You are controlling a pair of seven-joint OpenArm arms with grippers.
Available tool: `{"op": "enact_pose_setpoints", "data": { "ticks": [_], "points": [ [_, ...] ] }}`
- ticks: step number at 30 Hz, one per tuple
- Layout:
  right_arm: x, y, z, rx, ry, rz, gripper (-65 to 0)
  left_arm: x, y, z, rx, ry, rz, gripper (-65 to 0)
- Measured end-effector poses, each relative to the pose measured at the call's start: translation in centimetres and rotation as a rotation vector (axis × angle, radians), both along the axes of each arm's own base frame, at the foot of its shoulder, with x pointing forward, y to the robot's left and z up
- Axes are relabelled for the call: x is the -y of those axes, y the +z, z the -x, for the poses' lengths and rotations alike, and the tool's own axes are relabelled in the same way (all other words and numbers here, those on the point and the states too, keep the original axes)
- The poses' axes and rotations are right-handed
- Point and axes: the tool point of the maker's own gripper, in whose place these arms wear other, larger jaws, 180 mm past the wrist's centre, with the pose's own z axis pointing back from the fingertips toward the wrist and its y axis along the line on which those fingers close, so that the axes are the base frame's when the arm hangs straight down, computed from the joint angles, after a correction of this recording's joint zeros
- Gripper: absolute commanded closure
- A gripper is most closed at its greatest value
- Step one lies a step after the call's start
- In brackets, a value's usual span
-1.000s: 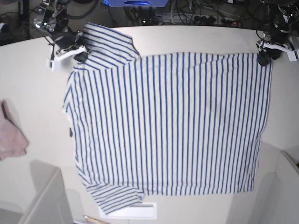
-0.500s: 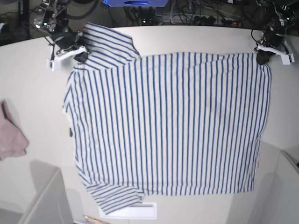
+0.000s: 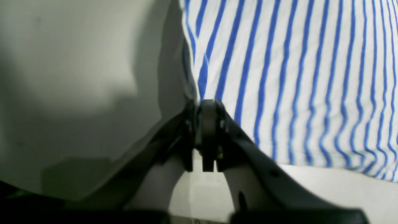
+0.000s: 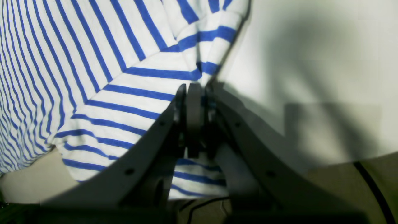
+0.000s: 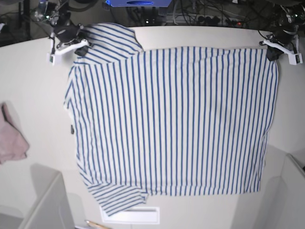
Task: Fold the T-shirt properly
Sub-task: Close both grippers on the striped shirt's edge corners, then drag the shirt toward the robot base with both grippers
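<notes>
T-shirt (image 5: pixel 171 119): spread flat over the pale counter (image 5: pixel 33 81), blue stripes running front to back, both far corners pinched and slightly lifted

Left tool (image 3: pixel 205 107): clenched on the T-shirt's hem corner, at the far right in the base view

Right tool (image 4: pixel 194 90): clamped on bunched cloth by the sleeve, at the far left in the base view

Neck tag (image 5: pixel 71 130): small, black, at the shirt's left edge

Pinkish cloth (image 5: pixel 12 138): crumpled on the counter, well apart from the shirt

No text, label, brand, number or sign can be read in any view.
</notes>
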Motion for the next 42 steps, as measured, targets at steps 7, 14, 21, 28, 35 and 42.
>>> {"op": "enact_pose_setpoints", "data": {
  "ticks": [7, 14, 21, 28, 35, 42],
  "points": [
    [-0.2, 0.8, 0.6, 0.012, 0.002, -0.006, 0.0, 0.4, 1.8, 0.9, -0.011, -0.055, -0.062, 0.0],
    [-0.1, 3.7, -1.4, 0.121, -0.048, -0.102, 0.0, 0.7, 3.2, -0.2, 0.023, -0.080, -0.088, 0.0],
    [-0.9, 4.9, -3.9, 0.153, -0.009, -0.128, 0.0, 1.5, 5.7, -3.4, 0.122, -0.111, -0.123, 0.0],
    [-1.5, 6.5, -7.1, 0.210, 0.028, -0.145, 0.0, 0.3, 6.8, -5.4, 0.181, -0.005, -0.121, 0.0],
    [-2.2, 8.4, -10.4, 0.259, 0.073, -0.163, 0.0, 0.3, 7.0, -6.6, 0.171, -0.005, -0.109, 0.0],
    [-2.9, 10.4, -13.0, 0.314, 0.104, -0.179, 0.0, 0.2, 7.5, -8.0, 0.184, 0.008, -0.096, 0.0]
  ]
}}
